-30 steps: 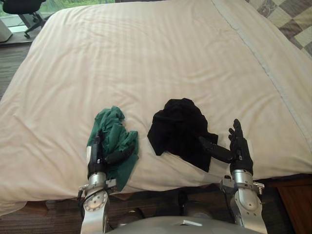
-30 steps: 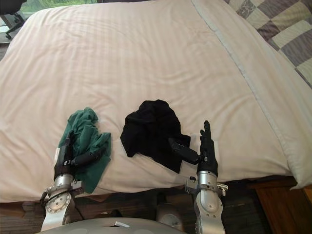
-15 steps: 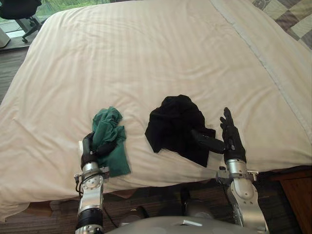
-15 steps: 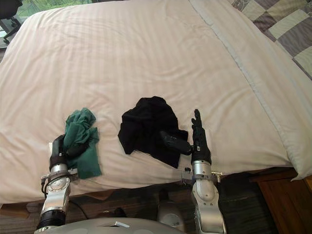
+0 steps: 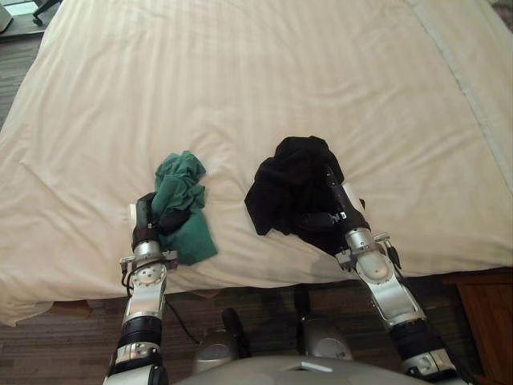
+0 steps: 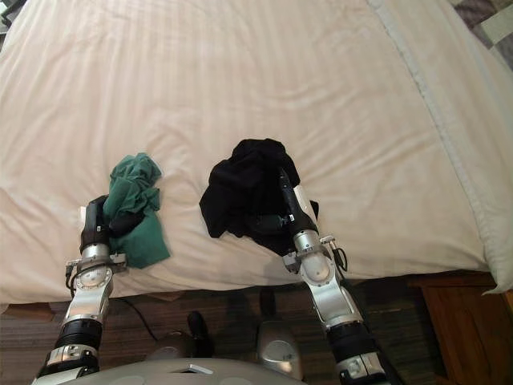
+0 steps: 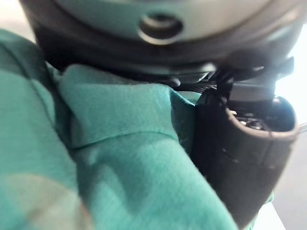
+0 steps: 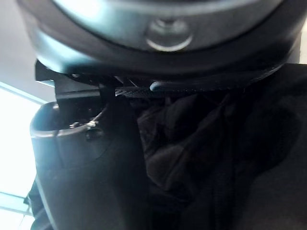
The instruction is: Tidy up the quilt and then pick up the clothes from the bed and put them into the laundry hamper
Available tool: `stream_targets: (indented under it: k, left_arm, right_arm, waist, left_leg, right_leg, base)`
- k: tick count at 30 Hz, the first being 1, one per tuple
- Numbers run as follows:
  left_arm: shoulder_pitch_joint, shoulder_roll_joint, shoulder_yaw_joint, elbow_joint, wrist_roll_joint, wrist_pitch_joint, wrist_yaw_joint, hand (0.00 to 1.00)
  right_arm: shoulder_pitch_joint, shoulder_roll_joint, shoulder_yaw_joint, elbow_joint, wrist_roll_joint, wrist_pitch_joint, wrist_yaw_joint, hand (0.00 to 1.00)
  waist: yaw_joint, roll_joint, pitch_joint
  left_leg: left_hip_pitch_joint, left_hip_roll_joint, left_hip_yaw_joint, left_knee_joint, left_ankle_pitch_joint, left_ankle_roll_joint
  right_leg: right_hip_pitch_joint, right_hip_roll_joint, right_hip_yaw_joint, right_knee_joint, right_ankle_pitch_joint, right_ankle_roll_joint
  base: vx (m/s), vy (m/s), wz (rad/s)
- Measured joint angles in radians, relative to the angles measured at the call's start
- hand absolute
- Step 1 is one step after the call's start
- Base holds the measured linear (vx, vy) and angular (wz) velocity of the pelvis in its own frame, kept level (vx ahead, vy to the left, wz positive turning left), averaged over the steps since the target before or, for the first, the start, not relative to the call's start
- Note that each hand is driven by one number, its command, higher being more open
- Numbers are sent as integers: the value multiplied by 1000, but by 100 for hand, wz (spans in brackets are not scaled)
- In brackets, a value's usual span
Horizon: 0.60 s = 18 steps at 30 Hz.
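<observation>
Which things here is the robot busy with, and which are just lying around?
For the job: quilt; green cloth, gripped by the left hand; black cloth, with the right hand on it.
Just there: floor; checked cover at the far corner.

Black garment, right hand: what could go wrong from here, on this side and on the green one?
1. The right hand lies on the black garment, dark on dark. Its grip can't be confirmed, so a lift may come up empty.
2. The left hand is curled round only part of the green garment; the loose rest could slip out.
3. Both garments lie on the quilt; either hand might pinch it too and rumple it.
</observation>
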Motion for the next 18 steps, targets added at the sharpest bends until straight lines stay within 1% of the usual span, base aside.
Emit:
stream_targets:
  k: [1, 2, 3, 6, 7, 11, 13, 14, 15, 17, 18]
  left_arm:
    - [0, 4, -5, 0, -2, 0, 3, 0]
    - [-1, 13, -18, 0, -6, 0, 11, 0]
    - [-3, 20, -35, 0, -12, 0, 17, 0]
    - [-3, 25, -60, 0, -34, 0, 19, 0]
    - [-3, 26, -71, 1, -41, 0, 18, 0]
    - [-3, 14, -98, -11, -43, 2, 17, 0]
    - [3, -8, -126, -60, -42, 23, 17, 0]
    - [16, -29, -150, -103, -42, 41, 15, 0]
    - [27, -33, -161, -123, -41, 44, 10, 0]
    - [76, -64, -193, -184, -44, 43, -26, 0]
    - [100, -74, -213, -206, -47, 42, -46, 0]
  right_arm:
    - [-15, 0, 10, 26, -20, -10, -1, 100]
    - [-48, 0, 20, 94, -28, -35, -8, 0]
    - [-88, 0, 29, 167, -32, -48, -11, 0]
    - [-159, 1, 51, 285, -73, -59, -22, 0]
    - [-186, -3, 51, 324, -104, -59, -21, 0]
    - [-203, -1, 34, 366, -136, -58, -21, 0]
    - [-161, 5, -26, 347, -135, -59, -23, 0]
    - [-109, 12, -86, 301, -133, -58, -24, 0]
    - [-78, 15, -114, 275, -133, -57, -24, 0]
    - [36, 36, -194, 193, -60, -56, -28, 0]
    - [89, 55, -234, 166, -20, -56, -36, 0]
  waist:
    - [0, 0, 0]
    - [-1, 0, 1]
    - [-3, -2, 2]
    - [-11, -9, 4]
    - [-11, -15, 6]
    - [-15, -32, 4]
    - [-14, -36, -2]
    - [-14, -38, -6]
    - [-14, -38, -9]
    - [-16, -40, -27]
    - [-20, -43, -29]
  left_leg:
    - [-1, 0, -1, -2, 3, 0]
    - [1, 0, -7, -10, 10, 0]
    - [0, -1, -18, -16, 15, 0]
    - [10, -1, -48, -28, 25, 0]
    - [18, -1, -59, -30, 27, -1]
    - [18, -1, -107, -32, 27, -3]
    - [17, -3, -150, -47, 34, -5]
    - [13, -15, -186, -59, 38, -3]
    - [10, -17, -205, -65, 39, -4]
    - [-18, -26, -280, -66, 47, 2]
    - [-20, -32, -321, -67, 47, 3]
  right_leg:
    - [1, 0, -1, -6, 5, -1]
    - [6, 0, -6, -18, 12, -1]
    - [10, -1, -16, -22, 14, -1]
    - [41, -2, -45, -48, 22, 1]
    - [58, -3, -55, -56, 23, 3]
    - [88, -8, -105, -83, 24, 6]
    - [111, -14, -149, -96, 23, 5]
    - [127, -19, -185, -105, 18, 1]
    - [135, -22, -205, -105, 11, 1]
    - [140, -33, -278, -80, -28, 9]
    - [133, -42, -306, -8, -77, 9]
  base:
    - [-63, -8, 3]
    - [-55, -19, 11]
    - [-52, -19, 17]
    - [-44, -19, 28]
    - [-40, -16, 23]
    - [-39, -18, 37]
    - [23, -25, 60]
    - [68, -15, 67]
    - [104, -16, 97]
    - [132, -20, 105]
    - [187, -43, 118]
